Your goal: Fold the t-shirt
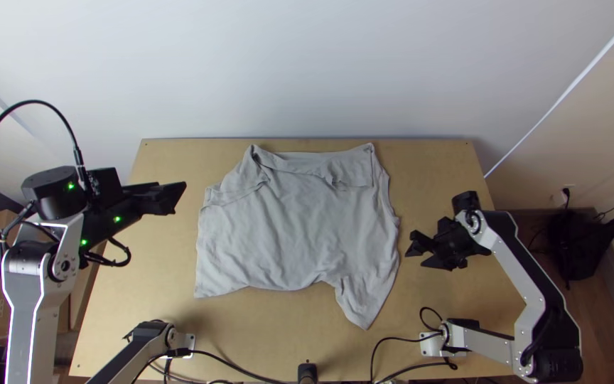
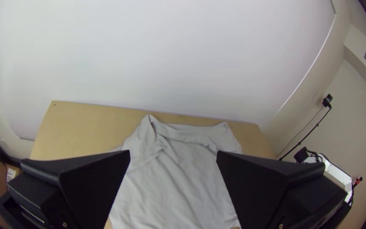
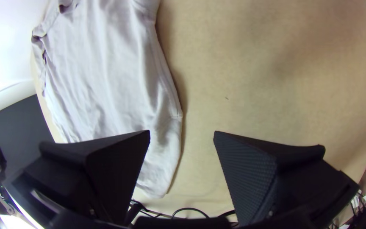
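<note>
The grey t-shirt [image 1: 296,227] lay spread and rumpled mid-frame on the bench [image 1: 154,277], probably light, soft and limp, likely to crease if pushed. The loose corner [image 1: 364,306] towards the lower right seemed easiest to pinch. The left gripper [image 1: 178,198], left of it, and right gripper [image 1: 418,249], right of it, had fingers parted, holding nothing.

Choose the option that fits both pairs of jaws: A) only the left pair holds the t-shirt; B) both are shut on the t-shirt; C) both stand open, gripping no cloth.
C: the left gripper and right gripper have their jaws spread apart, on opposite sides of the t-shirt.
</note>
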